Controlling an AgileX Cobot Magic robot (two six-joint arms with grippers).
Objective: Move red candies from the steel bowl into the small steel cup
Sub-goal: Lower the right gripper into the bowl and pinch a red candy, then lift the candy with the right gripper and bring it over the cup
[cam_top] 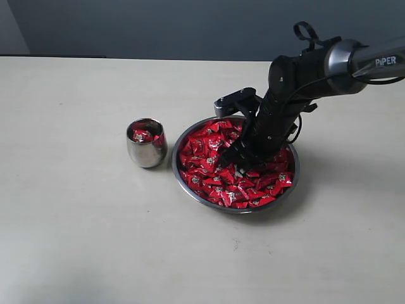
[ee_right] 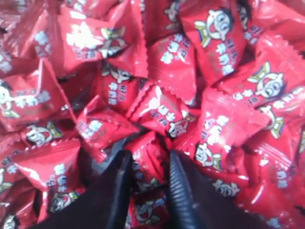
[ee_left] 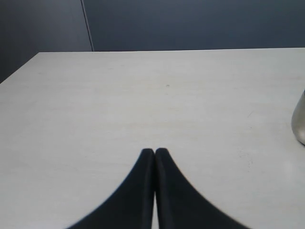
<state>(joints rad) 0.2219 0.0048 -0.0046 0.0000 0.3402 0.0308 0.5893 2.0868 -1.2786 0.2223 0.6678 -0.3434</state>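
In the exterior view, my right arm is reaching down into the steel bowl (cam_top: 235, 211). My right end effector (cam_top: 239, 163) is pushing its tips into the heap of red candies (cam_top: 212, 180), near the middle of the bowl. The candies are filling the bowl almost to the rim. The small steel cup (cam_top: 147, 153) is standing upright on the desk (cam_top: 76, 221), just beside the bowl on its left, and a few red candies are lying inside it. My left arm is not showing here.

In the left wrist view, my left end effector (ee_left: 155, 152) is hanging over the bare desk (ee_left: 143, 95). Its two black fingers (ee_left: 140, 191) are pressing together, with nothing between them. A narrow part of the small steel cup (ee_left: 299, 121) is showing at the border of the picture.

In the right wrist view, the red candies (ee_right: 171, 71) are filling the whole picture. My right end effector (ee_right: 148, 160) is sitting among them, and its fingers (ee_right: 116, 191) are standing a little apart with one candy in the gap. I cannot tell if they are already clamping this candy.
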